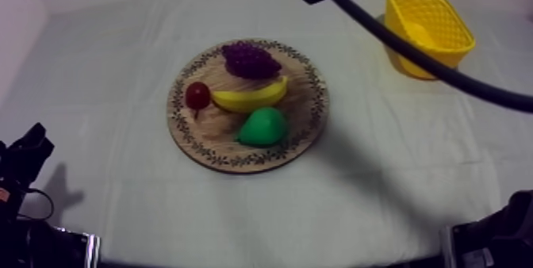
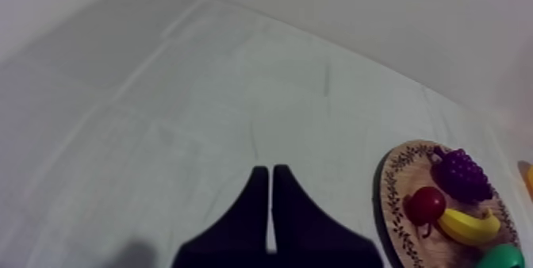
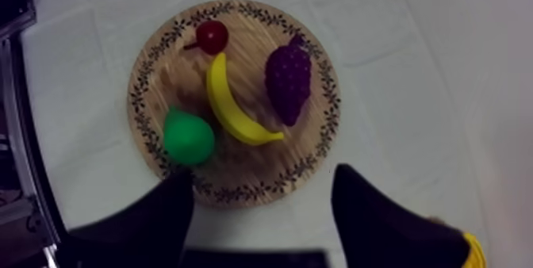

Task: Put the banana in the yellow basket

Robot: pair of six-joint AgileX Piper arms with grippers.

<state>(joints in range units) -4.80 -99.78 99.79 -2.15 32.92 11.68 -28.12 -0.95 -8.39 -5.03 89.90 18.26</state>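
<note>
One banana [image 1: 252,97] lies across the board [image 1: 208,140], tips curving toward grapes [image 1: 251,59].

Top view slants down; wrist views (right one overhead) share the board [image 1: 210,132] with it.

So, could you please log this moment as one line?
banana on wooden board | right gripper open, near board | left gripper shut

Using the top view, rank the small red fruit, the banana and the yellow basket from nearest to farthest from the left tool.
1. small red fruit, left on the wooden board.
2. banana, mid-board.
3. yellow basket, far right.
</note>
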